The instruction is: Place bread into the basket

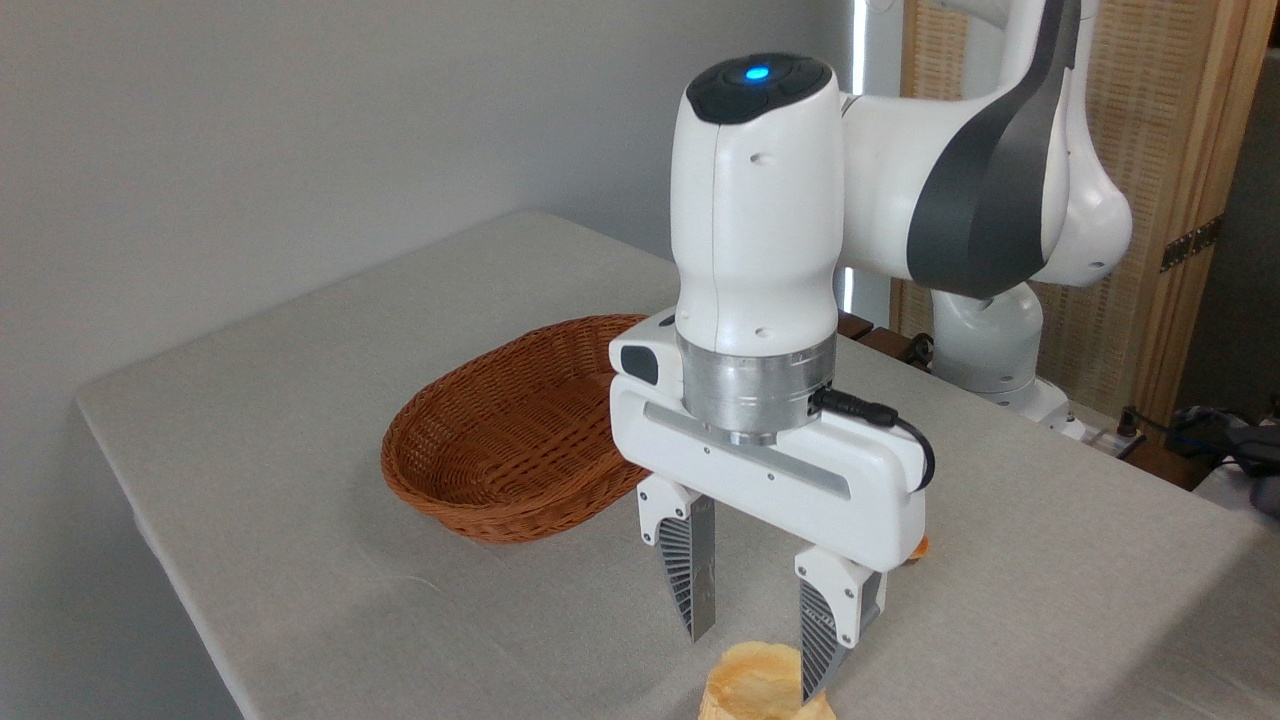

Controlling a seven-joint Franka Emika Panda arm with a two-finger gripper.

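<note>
1. I see the gripper (755, 665) pointing straight down near the front edge of the table (300, 420), its two ribbed fingers (690, 575) spread apart with a clear gap between them.
2. The fingers hold nothing. The left one hangs in free air above the cloth, and the right one reaches lower, its tip in front of the bun's right side; I cannot tell whether it touches.
3. The bread (750, 685) sits on the table at the bottom edge of my view, just under the gap between the fingers and partly cut off by the frame. Its pale-golden top is flat and cracked.
4. The basket (500, 430) stands behind and to the left of the gripper, well apart from the bread. It looks empty, and the gripper body hides its right end.
5. A small orange-brown tip (918, 547) peeks out behind the gripper's right side; I cannot tell what it belongs to.
</note>
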